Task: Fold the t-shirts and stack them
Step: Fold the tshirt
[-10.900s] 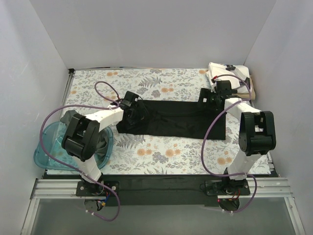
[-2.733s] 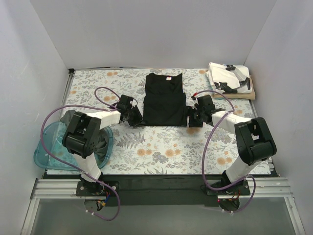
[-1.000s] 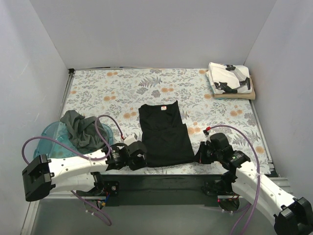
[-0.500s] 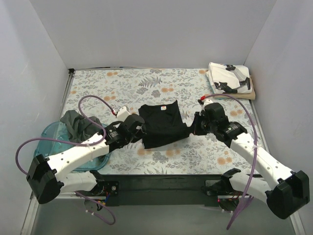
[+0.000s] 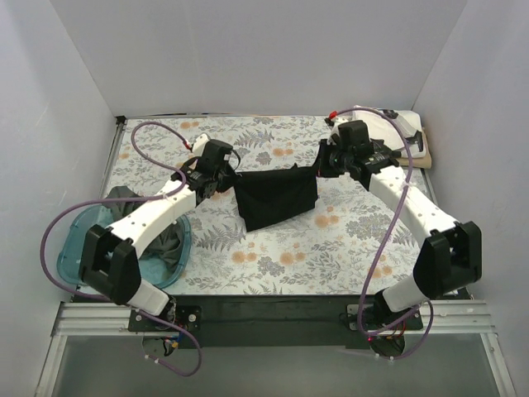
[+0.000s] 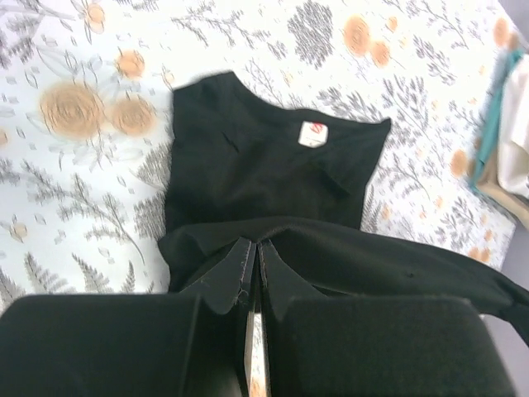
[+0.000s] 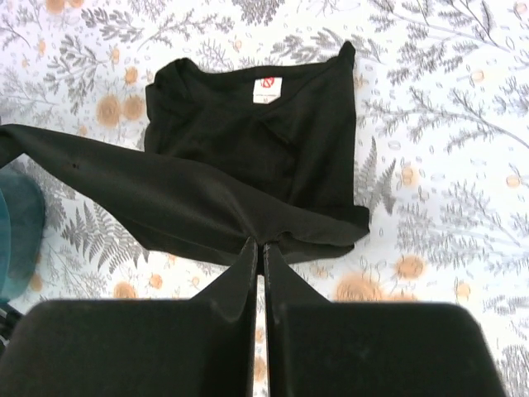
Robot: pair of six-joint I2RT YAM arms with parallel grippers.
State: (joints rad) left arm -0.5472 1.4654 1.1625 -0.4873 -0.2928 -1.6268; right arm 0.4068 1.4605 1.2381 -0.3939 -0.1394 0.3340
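The black t-shirt (image 5: 277,203) hangs between my two grippers above the middle of the floral table (image 5: 273,248). My left gripper (image 5: 227,178) is shut on its lifted hem at the left, and my right gripper (image 5: 321,165) is shut on the hem at the right. In the left wrist view the hem sits pinched in the gripper (image 6: 252,248), and the shirt's collar end with its neck label (image 6: 312,133) lies flat below. The right wrist view shows its gripper (image 7: 258,246) pinching the hem over the same label (image 7: 265,89). A white printed t-shirt (image 5: 409,128) lies folded on a tan one (image 5: 423,155) at the back right.
A translucent blue tub (image 5: 70,248) stands at the front left with a dark grey-green t-shirt (image 5: 171,241) draped in it, partly under my left arm. White walls close in the table on three sides. The right arm reaches across in front of the folded stack.
Both grippers have carried the black shirt's hem from the near edge toward the far side, lifting it over the collar end. The shirt now sits farther back.
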